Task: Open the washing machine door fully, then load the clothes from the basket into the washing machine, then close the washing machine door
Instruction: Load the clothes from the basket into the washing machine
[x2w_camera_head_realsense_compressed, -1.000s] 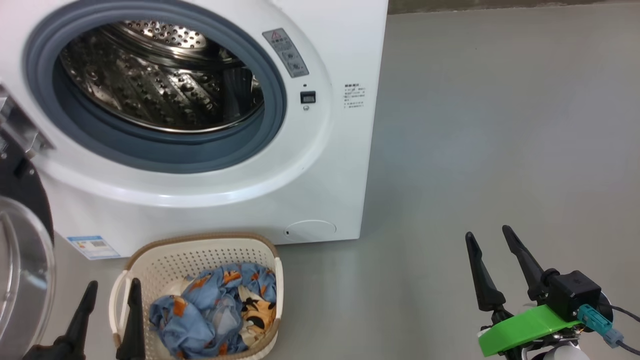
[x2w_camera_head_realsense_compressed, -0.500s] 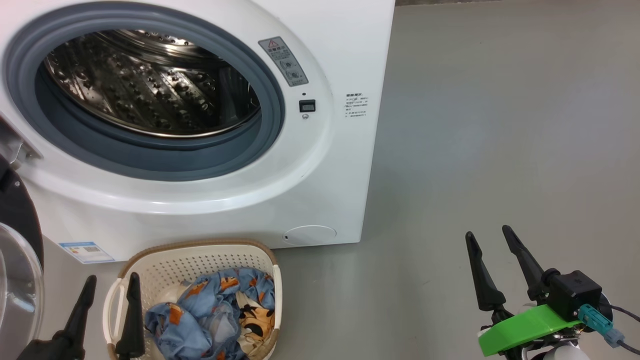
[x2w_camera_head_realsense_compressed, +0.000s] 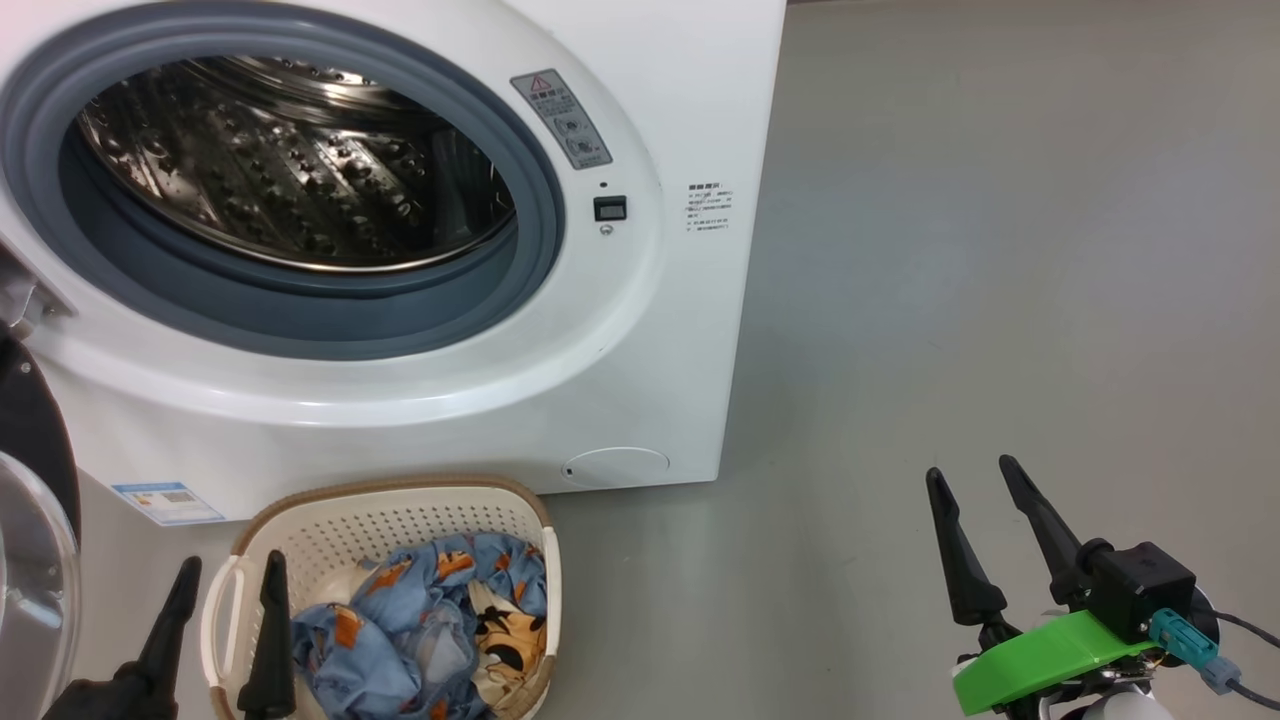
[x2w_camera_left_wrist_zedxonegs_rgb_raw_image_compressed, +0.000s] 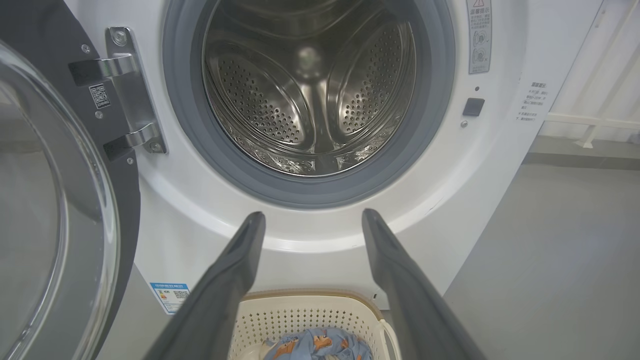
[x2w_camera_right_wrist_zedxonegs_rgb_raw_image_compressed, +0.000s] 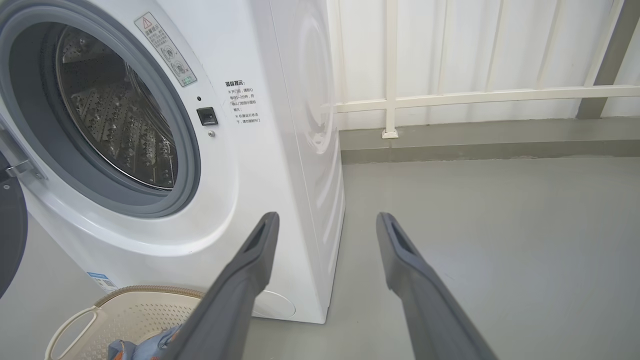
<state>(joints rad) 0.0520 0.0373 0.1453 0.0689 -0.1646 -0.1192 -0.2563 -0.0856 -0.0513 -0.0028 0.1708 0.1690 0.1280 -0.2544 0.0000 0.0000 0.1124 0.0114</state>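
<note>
Head view: the whole picture has shifted since a second ago, which is a camera move. The left jaws, spread and empty, stand at the left rim of the basket (x2w_camera_head_realsense_compressed: 400, 520), with the clothes (x2w_camera_head_realsense_compressed: 430, 630) just right of them and the washing machine door (x2w_camera_head_realsense_compressed: 30, 580) swung wide to their left, so loading looks due. Left wrist view: the washing machine (x2w_camera_left_wrist_zedxonegs_rgb_raw_image_compressed: 310, 240) gapes ahead of them. Right wrist view: the right jaws, released and empty, have the basket low to their left.

Your left gripper (x2w_camera_head_realsense_compressed: 231, 560) is spread open over the left end of the basket (x2w_camera_head_realsense_compressed: 400, 495), and the clothes (x2w_camera_head_realsense_compressed: 430, 630) lie heaped just to its right. Ahead of it stands the washing machine (x2w_camera_head_realsense_compressed: 640, 330), with the washing machine door (x2w_camera_head_realsense_compressed: 30, 560) swung out to the gripper's left. Your right gripper (x2w_camera_head_realsense_compressed: 968, 470), also spread, hangs over the grey floor (x2w_camera_head_realsense_compressed: 1000, 250), well right of the basket.
</note>
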